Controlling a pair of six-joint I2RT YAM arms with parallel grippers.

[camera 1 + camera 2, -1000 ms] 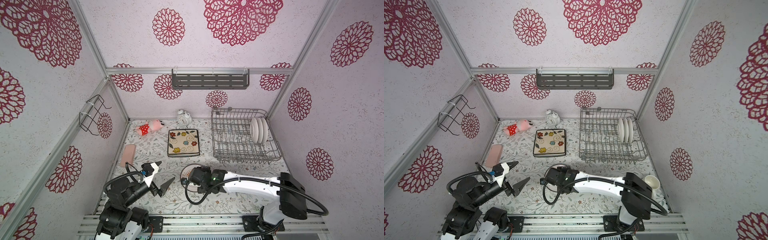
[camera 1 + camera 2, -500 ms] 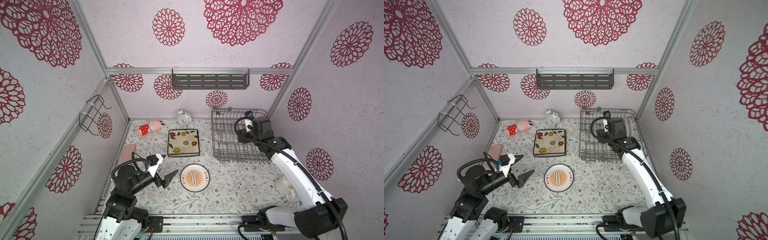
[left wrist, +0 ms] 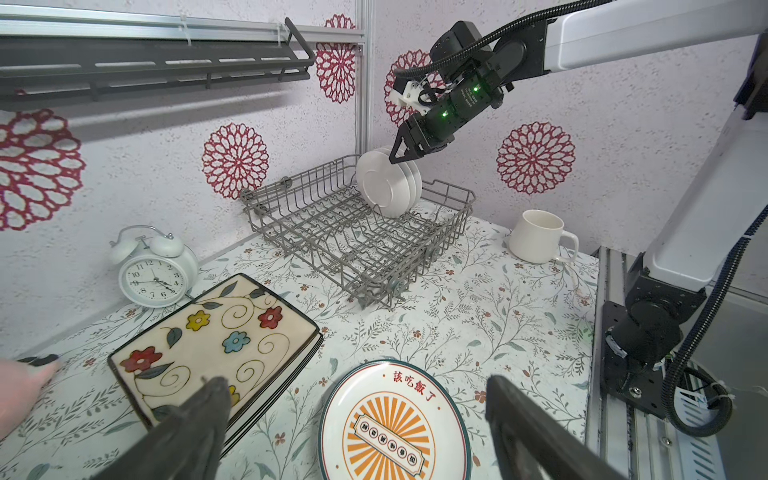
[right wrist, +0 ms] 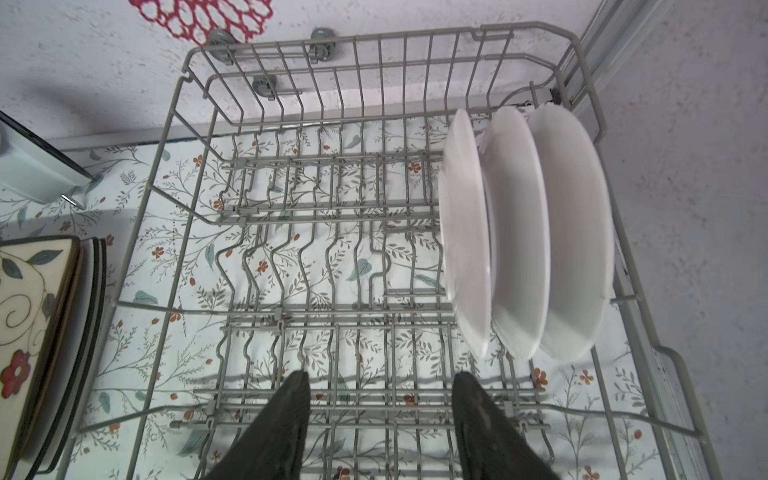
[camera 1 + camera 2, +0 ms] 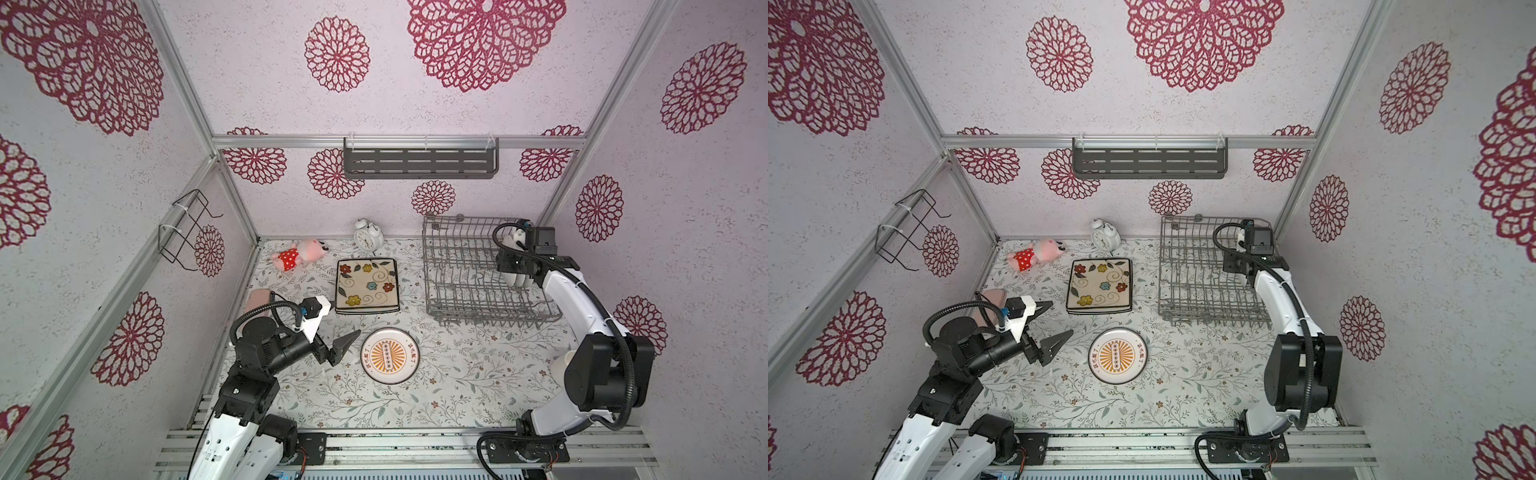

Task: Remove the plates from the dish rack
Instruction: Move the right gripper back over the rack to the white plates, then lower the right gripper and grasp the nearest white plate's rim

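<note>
Dish rack [image 5: 457, 241] sits far right on the table, and three white round plates [image 4: 519, 232] stand on edge between the tines at its right end. The right gripper [image 4: 380, 376] hovers over the rack next to that row, jaws partway apart with nothing between them. The left gripper [image 5: 1062, 317] hangs near left, spread wide, holding nothing. A stack of square flower-painted plates [image 5: 365, 284] lies flat left of the rack. Nearer, a round teal-rimmed plate [image 5: 390, 355] lies face up, with red characters 該吃飯了 readable on it. The little white clock [image 3: 153, 274] by the far wall shows numerals 1 to 12.
</note>
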